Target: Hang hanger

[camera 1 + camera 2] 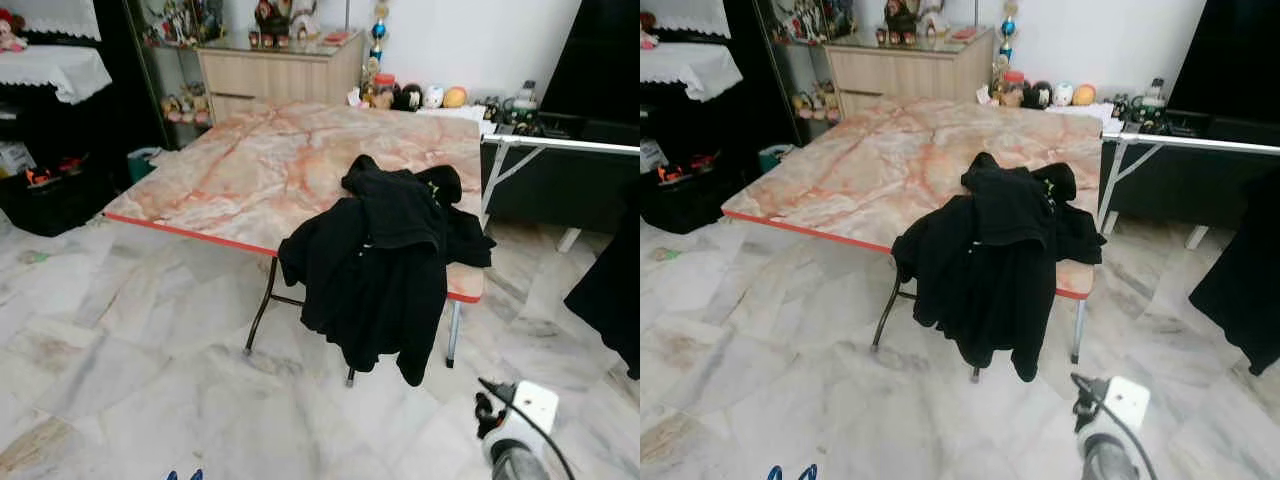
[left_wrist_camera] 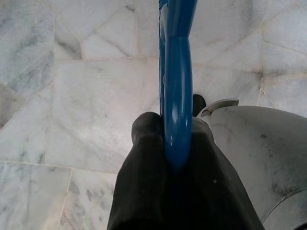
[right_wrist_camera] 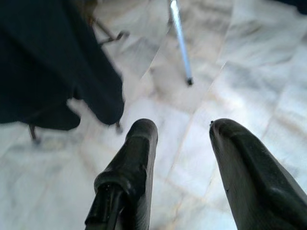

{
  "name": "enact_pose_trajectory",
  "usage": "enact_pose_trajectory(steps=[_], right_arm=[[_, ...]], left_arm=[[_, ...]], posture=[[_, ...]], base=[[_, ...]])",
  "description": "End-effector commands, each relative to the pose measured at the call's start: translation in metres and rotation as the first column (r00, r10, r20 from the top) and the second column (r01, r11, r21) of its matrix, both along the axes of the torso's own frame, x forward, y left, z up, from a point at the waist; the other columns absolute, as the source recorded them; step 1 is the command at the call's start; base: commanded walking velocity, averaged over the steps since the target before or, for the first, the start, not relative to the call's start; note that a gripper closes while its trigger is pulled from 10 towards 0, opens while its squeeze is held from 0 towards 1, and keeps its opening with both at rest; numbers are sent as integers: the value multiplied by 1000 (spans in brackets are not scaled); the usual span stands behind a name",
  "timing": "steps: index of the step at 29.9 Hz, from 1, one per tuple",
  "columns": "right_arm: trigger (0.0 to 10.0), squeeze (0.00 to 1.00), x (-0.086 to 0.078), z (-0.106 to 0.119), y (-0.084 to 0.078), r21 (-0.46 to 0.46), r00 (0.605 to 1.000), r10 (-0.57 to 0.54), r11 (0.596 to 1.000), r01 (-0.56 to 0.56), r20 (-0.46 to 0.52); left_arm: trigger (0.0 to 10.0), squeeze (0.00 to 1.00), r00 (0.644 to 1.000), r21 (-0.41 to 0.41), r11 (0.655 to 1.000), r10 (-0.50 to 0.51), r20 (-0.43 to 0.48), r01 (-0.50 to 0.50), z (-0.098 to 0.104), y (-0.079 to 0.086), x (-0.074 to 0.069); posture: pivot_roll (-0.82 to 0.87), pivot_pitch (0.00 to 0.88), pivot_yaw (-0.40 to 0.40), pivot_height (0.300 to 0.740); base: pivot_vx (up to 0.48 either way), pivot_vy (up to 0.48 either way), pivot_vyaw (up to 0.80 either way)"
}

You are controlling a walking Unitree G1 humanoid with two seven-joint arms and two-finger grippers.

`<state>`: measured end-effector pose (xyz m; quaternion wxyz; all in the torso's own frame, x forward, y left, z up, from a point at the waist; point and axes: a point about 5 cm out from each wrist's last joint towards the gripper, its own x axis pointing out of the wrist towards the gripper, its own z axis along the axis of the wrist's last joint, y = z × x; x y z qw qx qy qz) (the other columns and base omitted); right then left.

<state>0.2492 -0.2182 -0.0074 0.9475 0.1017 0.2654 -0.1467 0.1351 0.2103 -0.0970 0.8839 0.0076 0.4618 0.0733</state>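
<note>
Left gripper [image 2: 163,143]: fingers closed tight on blue hanger [image 2: 176,96]; hanger runs from lower centre to top edge of left wrist frame, long axis in line with fingers, pointing away from wrist over marble floor [image 2: 72,96]. Blue tips at bottom left of left eye frame [image 1: 184,475].

Right gripper [image 3: 184,143]: fingers spread wide, empty, over floor, lower right of frame.

Black jacket [image 1: 375,260]: centre frame, draped over near edge of marble-top table [image 1: 250,170], hanging toward floor.

Risk: thin rounded plastic rotating or slipping in pinch; jacket sliding off edge if tugged.

Silver arm [image 1: 515,462], blk cable, blk fingers [image 3: 129,163]
</note>
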Motion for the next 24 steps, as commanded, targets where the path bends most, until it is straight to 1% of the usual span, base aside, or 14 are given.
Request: enact_pose_trajectory(steps=[1,2,3,4,5,8,12,13,17,18,19,24], right_arm=[[10000,0,-2,-8,4,22,999,34,999,-34,-15],[10000,0,-2,-8,4,22,999,34,999,-34,-15],[10000,0,-5,-14,4,47,999,17,999,-15,-33],[10000,0,-14,-26,3,61,996,-19,998,24,-87],[10000,0,-16,-30,3,62,994,-27,998,33,-104],[10000,0,-18,-33,2,52,992,-34,998,40,-122],[10000,0,-13,-31,7,91,997,-10,996,17,-77],[10000,0,-11,-30,8,81,998,3,997,3,-70],[10000,0,-6,-29,9,79,998,-2,997,6,-56],[10000,0,-3,-25,8,69,1000,-2,998,4,-29],[10000,0,0,-23,8,82,1000,-5,997,6,-13],[10000,0,4,-20,10,95,1000,8,995,-10,17]], left_arm=[[10000,0,1000,15,1000,-10,1,9,1,2,0],[10000,0,1000,15,1000,-10,1,9,1,2,0],[10000,0,1000,17,1000,-13,5,12,1,3,1],[10000,0,1000,20,1000,-16,13,16,2,4,4],[10000,0,1000,22,1000,-16,16,16,3,4,4],[10000,0,1000,23,1000,-16,20,15,3,4,5],[10000,0,999,29,999,-22,34,21,5,5,9],[10000,0,999,31,999,-24,40,23,5,5,10],[10000,0,998,34,999,-33,49,31,6,4,13],[10000,0,997,41,998,-54,54,51,7,3,14],[10000,0,996,42,997,-62,59,60,8,2,16],[10000,0,994,48,996,-84,74,81,9,1,20]], posture=[[65,42,24,740],[65,42,24,740],[64,41,27,740],[70,41,28,740],[73,41,28,740],[76,42,28,740],[70,44,31,740],[73,44,31,740],[73,41,32,740],[72,40,33,740],[72,40,33,740],[70,41,34,740]], base=[[0,0,0],[0,0,0],[0,-368,0],[0,-480,0],[0,-480,0],[0,-480,0],[0,-480,-794],[0,-480,-788],[0,-480,-791],[0,-480,0],[0,-480,0],[0,-480,0]])
